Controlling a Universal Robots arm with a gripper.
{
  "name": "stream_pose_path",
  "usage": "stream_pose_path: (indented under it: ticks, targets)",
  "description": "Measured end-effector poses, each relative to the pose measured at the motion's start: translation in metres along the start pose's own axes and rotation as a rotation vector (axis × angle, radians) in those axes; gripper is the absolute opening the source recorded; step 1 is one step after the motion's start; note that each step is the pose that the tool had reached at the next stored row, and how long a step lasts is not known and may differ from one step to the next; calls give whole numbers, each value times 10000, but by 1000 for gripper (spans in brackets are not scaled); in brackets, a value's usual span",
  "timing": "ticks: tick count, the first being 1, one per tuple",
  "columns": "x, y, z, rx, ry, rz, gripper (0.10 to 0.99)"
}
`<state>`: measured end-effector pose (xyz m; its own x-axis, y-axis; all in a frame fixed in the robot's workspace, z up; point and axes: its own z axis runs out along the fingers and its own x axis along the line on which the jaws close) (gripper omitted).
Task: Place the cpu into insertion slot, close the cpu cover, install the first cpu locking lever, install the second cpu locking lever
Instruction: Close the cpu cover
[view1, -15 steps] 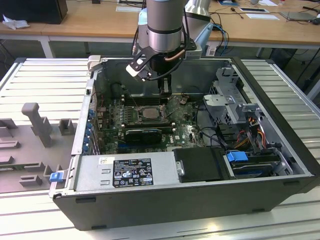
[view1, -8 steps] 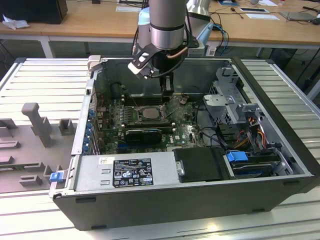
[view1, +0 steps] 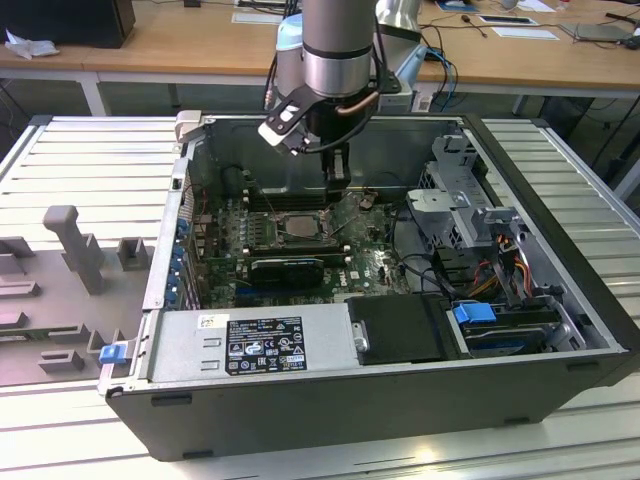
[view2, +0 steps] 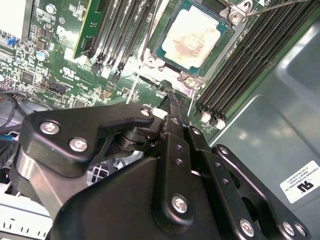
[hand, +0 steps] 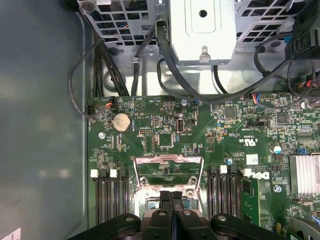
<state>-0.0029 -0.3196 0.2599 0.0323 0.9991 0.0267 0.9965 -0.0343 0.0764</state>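
My gripper (view2: 172, 102) is closed, fingers pressed together, nothing visible between them. The tips hang low inside the case (view1: 380, 420), just off one edge of the insertion slot (view2: 234, 17), by what looks like the hinged edge of the cpu cover (hand: 167, 160). Can't tell if they touch it.

Progress: the cpu (view2: 192, 36) lies flat in the slot, pale face up, so step one looks done. Cover not closed: it is flipped back off the socket, and green board shows through its window in the first wrist view. A locking lever (view2: 272, 5), a thin wire, sticks out past a socket corner and looks unlatched. I can't make out the other lever. By my reading the cover and both levers are left.

Around: memory slots (view2: 245, 60) flank the socket on both sides, with one memory stick (view2: 87, 25) seated on the side away from the case wall. Coin battery (hand: 120, 121) sits beyond the cover, near the board's edge. Past that edge is the drive cage (hand: 200, 30), with black cables (hand: 165, 60) drooping to the board. Long black card (view1: 285, 268) lies just beside the socket, toward the power supply (view1: 250, 340).

In the way: the raised cover is closest to the tips and the memory slots crowd both sides. The cables are well apart.
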Motion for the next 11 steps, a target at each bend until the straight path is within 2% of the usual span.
stream_pose_path:
  ticks: [11]
  targets:
    - [3, 35, -72, 14, -1, -1, 106]
